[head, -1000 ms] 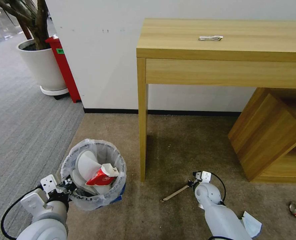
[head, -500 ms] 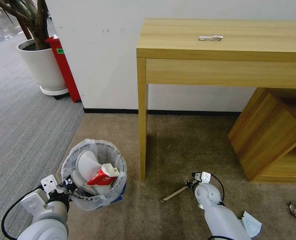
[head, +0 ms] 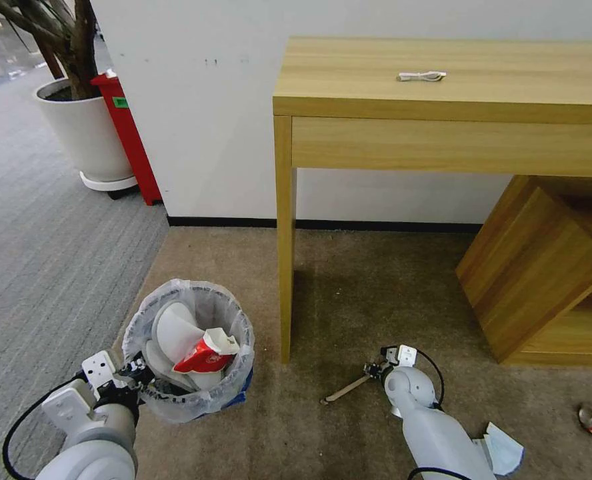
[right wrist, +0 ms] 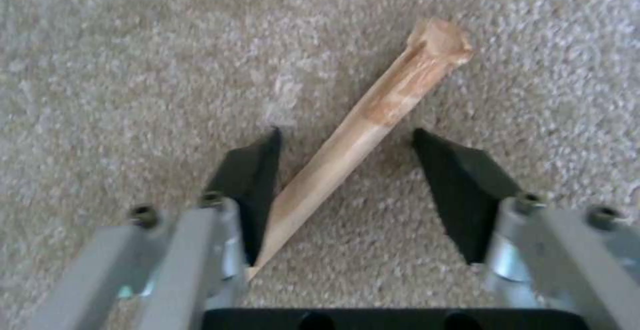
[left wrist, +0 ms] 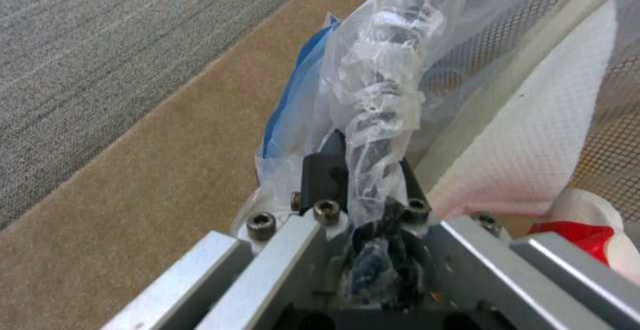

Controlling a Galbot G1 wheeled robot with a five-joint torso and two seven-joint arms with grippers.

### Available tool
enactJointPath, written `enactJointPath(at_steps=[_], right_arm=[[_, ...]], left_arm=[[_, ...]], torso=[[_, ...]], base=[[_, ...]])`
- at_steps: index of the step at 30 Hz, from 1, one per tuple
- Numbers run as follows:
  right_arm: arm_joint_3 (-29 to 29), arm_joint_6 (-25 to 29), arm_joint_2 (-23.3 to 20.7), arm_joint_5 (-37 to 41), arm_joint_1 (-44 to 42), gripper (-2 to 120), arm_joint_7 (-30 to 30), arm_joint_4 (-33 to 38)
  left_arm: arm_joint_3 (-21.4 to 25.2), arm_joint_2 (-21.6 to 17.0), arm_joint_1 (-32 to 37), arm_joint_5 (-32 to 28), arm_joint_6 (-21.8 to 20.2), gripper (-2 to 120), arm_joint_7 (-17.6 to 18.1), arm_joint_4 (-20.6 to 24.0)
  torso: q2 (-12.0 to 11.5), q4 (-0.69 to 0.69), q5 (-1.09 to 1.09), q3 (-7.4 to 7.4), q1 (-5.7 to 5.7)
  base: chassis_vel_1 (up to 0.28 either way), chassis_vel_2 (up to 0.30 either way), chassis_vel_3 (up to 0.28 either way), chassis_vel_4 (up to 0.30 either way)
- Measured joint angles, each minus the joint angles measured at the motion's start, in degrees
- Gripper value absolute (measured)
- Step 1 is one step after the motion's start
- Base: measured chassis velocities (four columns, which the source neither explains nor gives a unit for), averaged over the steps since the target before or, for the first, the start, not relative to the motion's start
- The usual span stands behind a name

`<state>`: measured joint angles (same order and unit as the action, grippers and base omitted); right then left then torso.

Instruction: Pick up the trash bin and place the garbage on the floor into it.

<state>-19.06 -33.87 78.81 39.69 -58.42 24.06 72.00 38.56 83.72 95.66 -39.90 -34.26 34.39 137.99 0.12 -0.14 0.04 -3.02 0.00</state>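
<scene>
Left gripper [left wrist: 363,170] clenches the bin [head: 188,351] rim beside the desk leg [head: 284,240]; right gripper [right wrist: 347,190], spread, straddles the stick [right wrist: 363,129] on open carpet [head: 349,293].

Head camera looks down from above at the carpet [head: 349,287], sharing the bin [head: 188,350] and stick [head: 347,389] with two close wrist cameras.

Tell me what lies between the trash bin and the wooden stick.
In the head view, one desk leg stands between the trash bin and the wooden stick; otherwise bare carpet.
</scene>
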Motion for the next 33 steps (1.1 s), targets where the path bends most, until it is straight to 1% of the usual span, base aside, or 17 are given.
enactJointPath(at_steps=[1,3,4,5,6,7,9,18,22,24,26,27,29,30,31,32,33], right_arm=[[0.0,0.0,0.0,0.0,0.0,50,0.0,0.0],[-0.04,0.3,-0.07,-0.3,0.31,39,-0.16,-0.51],[0.07,0.41,-0.11,-0.3,0.43,35,-0.29,-0.62],[0.1,0.48,-0.16,-0.29,0.46,31,-0.39,-0.66],[0.1,0.48,-0.16,-0.29,0.46,31,-0.39,-0.66],[0.15,0.61,-0.28,-0.26,0.47,25,-0.63,-0.67],[0.28,0.85,-0.44,-0.2,0.47,20,-0.91,-0.67],[0.52,1.85,-0.94,-0.24,0.47,19,-1.31,-1.0],[0.84,2.85,-1.67,-0.2,-0.56,19,-1.77,1.4],[1.17,4.45,-2.48,0.29,-1.96,19,-2.79,4.69],[1.59,6.96,-3.71,1.53,-4.36,15,-4.1,9.87],[1.59,6.96,-3.71,1.53,-4.36,15,-4.1,9.87],[1.63,7.85,-4.53,2.71,-6.25,8,-4.59,14.07],[1.58,8.34,-5.13,3.62,-7.65,1,-4.86,17.1],[1.56,8.86,-5.78,4.24,-9.04,0,-5.55,20.35],[1.56,8.86,-5.78,4.24,-9.04,0,-5.55,20.35],[1.45,9.37,-6.63,4.62,-10.5,0,-6.46,23.97]], left_arm=[[0.0,0.0,0.0,0.0,0.0,0,0.0,0.0],[0.13,-0.02,0.02,0.03,0.02,0,-0.01,0.02],[0.12,0.02,0.0,0.1,0.03,0,-0.01,0.02],[0.09,0.06,-0.01,0.16,0.05,0,-0.01,0.02],[0.09,0.06,-0.01,0.16,0.05,0,-0.01,0.02],[-0.03,0.13,-0.07,0.23,0.05,0,-0.01,0.0],[-0.16,0.25,-0.3,0.39,0.05,0,-0.02,-0.17],[-0.47,0.56,-0.63,0.75,0.06,0,-0.02,-0.72],[-0.58,0.73,-0.72,0.83,0.09,0,-0.06,-0.89],[-0.59,0.82,-0.73,0.85,0.13,0,-0.08,-0.92],[-0.58,0.89,-0.73,0.86,0.16,0,-0.09,-0.94],[-0.58,0.89,-0.73,0.86,0.16,0,-0.09,-0.94],[-0.56,0.94,-0.73,0.86,0.21,0,-0.09,-0.94],[-0.56,0.96,-0.73,0.86,0.24,0,-0.12,-0.94],[-0.55,0.96,-0.69,0.86,0.26,0,-0.11,-0.94],[-0.55,0.96,-0.69,0.86,0.26,0,-0.11,-0.94],[-0.53,0.97,-0.67,0.87,0.27,0,-0.11,-0.94]], torso=[[0.0,0.0,0.0,0.0,0.0],[0.0,-0.02,-0.03,0.0,0.0],[0.0,0.0,-0.01,0.0,0.0],[0.0,0.0,0.0,0.0,0.0],[0.0,0.0,0.0,0.0,0.0],[0.0,0.0,-0.01,0.0,0.0],[0.0,0.0,0.01,0.0,0.0],[0.0,0.01,0.01,0.0,0.0],[0.0,0.0,0.01,0.0,0.0],[0.0,0.01,0.0,0.0,0.0],[0.0,0.0,0.01,0.0,0.0],[0.0,0.0,0.01,0.0,0.0],[0.0,-0.01,0.0,0.0,0.0],[0.0,0.02,0.01,0.0,0.0],[0.0,-0.01,0.03,-0.01,0.0],[0.0,-0.01,0.03,-0.01,0.0],[0.0,0.0,0.0,0.01,0.0]], base=[[0.0,0.0,0.0,0.0],[0.0,0.0,0.0,0.0],[0.0,0.0,0.0,0.0],[0.0,0.0,0.0,0.0],[0.0,0.0,0.0,0.0],[0.0,0.0,0.0,0.0],[0.0,0.0,0.0,0.0],[0.0,0.0,0.0,0.0],[0.0,0.0,0.0,0.0],[0.0,0.0,0.0,0.0],[0.0,0.0,0.0,0.0],[0.0,0.0,0.0,0.0],[0.0,0.0,0.0,0.0],[0.0,0.0,0.0,0.0],[0.0,0.0,0.0,0.0],[0.0,0.0,0.0,0.0],[0.0,0.0,0.0,0.0]])
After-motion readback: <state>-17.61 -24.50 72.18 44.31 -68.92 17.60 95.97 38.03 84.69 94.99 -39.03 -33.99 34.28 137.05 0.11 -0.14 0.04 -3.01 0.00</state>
